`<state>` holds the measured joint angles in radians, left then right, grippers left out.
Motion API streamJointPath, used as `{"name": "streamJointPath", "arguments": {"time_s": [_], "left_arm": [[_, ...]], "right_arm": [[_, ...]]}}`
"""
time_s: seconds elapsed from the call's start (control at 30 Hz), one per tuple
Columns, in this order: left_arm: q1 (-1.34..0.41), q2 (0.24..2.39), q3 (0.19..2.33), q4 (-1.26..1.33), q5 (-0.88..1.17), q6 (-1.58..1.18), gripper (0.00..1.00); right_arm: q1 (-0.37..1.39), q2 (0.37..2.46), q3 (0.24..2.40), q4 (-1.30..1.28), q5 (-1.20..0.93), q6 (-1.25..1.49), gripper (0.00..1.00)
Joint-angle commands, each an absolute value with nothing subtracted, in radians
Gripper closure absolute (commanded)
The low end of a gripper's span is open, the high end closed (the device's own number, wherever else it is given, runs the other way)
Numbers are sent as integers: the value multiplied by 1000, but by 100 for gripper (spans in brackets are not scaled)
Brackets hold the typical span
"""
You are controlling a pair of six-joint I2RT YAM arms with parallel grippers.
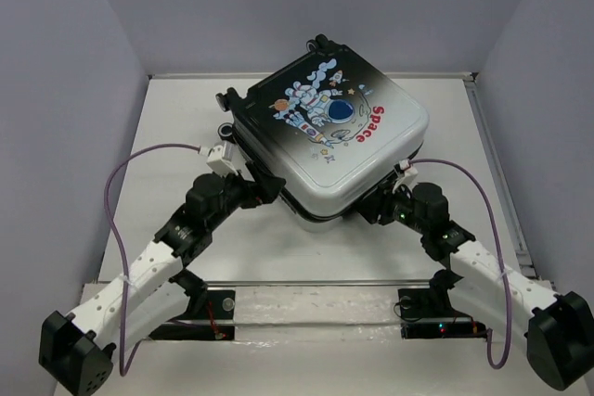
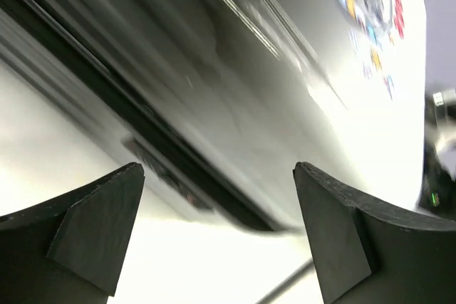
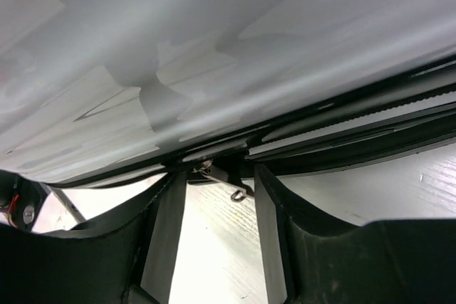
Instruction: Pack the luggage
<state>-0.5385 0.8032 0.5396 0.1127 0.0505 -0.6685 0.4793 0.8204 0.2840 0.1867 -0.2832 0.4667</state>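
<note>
right gripper (image 3: pixel 217 176), narrowly open, frames the zipper pull (image 3: pixel 240 193) on the suitcase (image 3: pixel 214 48) seam at mid-frame; left gripper (image 2: pixel 217 169) wide, empty.

My left arm (image 1: pixel 148 271) and right arm (image 1: pixel 483 261): white links, black joints, purple cables (image 1: pixel 109 220) looping off; black wedge-shaped fingers (image 2: pixel 92 240).

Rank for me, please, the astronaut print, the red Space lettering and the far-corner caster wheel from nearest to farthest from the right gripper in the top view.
Measured from the right gripper, at the near right edge of the luggage:
1. Red Space lettering, on the lid's right side.
2. Astronaut print, mid-lid, further left.
3. Caster wheel, at the far corner.
</note>
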Motion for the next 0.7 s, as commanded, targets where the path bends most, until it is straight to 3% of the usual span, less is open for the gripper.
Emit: {"name": "streamJointPath", "arguments": {"time_s": [0.0,0.1,0.37,0.47,0.53,0.67], "left_arm": [[-675,684,457,121,23,-693,2],[-747,686,431,156,32,-686,3],[-899,768,410,195,-37,-683,18],[-936,830,413,247,-32,-675,26],[-957,871,420,293,-25,-669,30],[-968,925,429,388,-29,-667,34]], "right_arm": [[488,862,340,242,-253,420,53],[488,922,364,265,-275,391,60],[488,982,357,340,-301,386,67],[488,996,338,386,-316,411,77],[488,976,315,420,-314,434,93],[526,931,290,408,-319,460,93]]}}
